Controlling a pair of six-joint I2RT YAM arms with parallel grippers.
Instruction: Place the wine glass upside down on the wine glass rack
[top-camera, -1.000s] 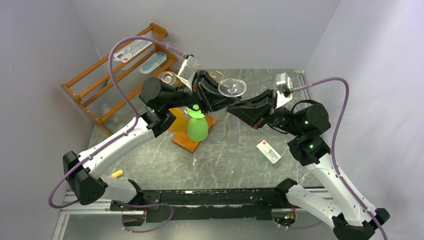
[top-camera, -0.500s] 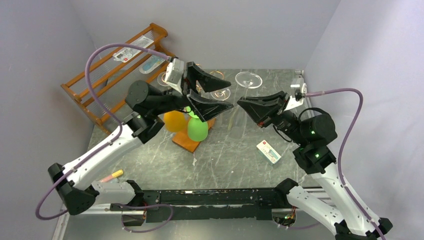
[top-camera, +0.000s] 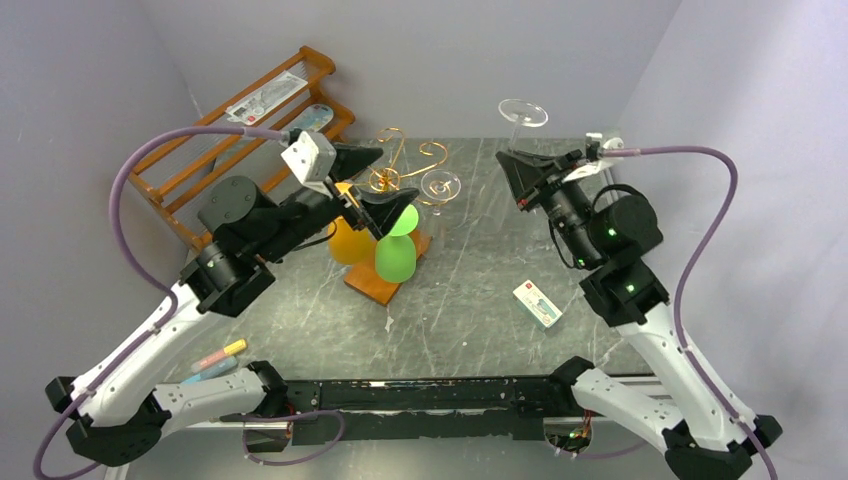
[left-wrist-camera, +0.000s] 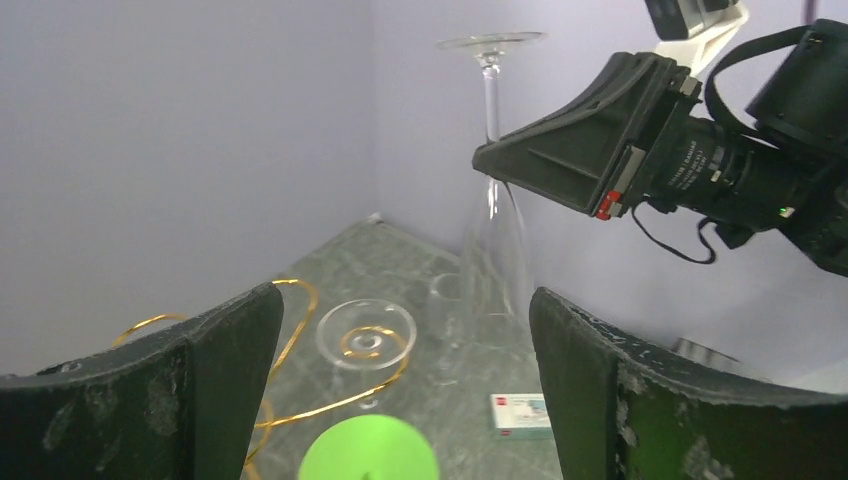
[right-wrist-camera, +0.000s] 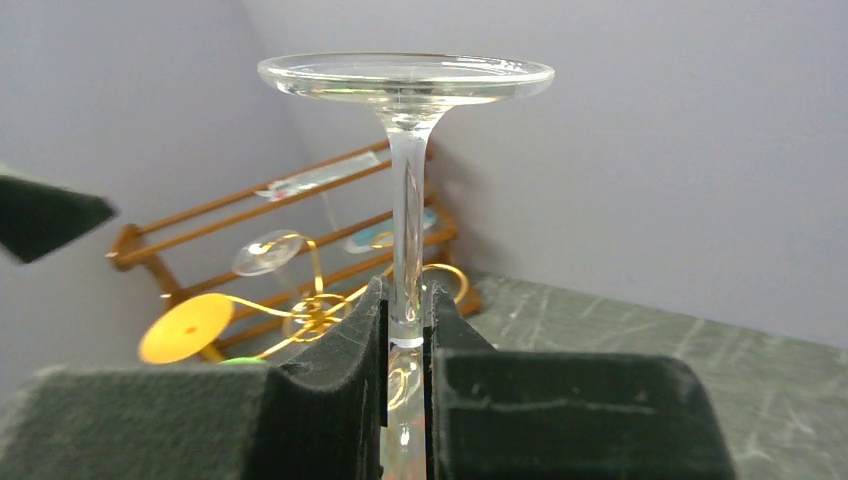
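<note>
The clear wine glass (top-camera: 523, 113) is upside down, foot up, with my right gripper (top-camera: 520, 165) shut on its stem (right-wrist-camera: 405, 200) high above the table's back right. In the left wrist view the wine glass's bowl (left-wrist-camera: 495, 270) hangs below the right gripper (left-wrist-camera: 560, 165). The wine glass rack (top-camera: 400, 160), gold scrolls on an orange-brown base (top-camera: 372, 285), stands left of it. It carries two other clear glasses (top-camera: 440, 187), a green one (top-camera: 395, 255) and an orange one (top-camera: 350, 242). My left gripper (top-camera: 375, 180) stands wide open above the rack, holding nothing.
A stepped wooden slatted shelf (top-camera: 240, 140) with flat packets stands at the back left. A small white box (top-camera: 537, 303) lies on the table to the right. Markers (top-camera: 220, 357) lie near the left arm's base. Walls close in on both sides.
My left gripper opened, let go of the wine glass and drew back to the left. My right gripper, still shut on the stem, carried the glass up and to the back right.
</note>
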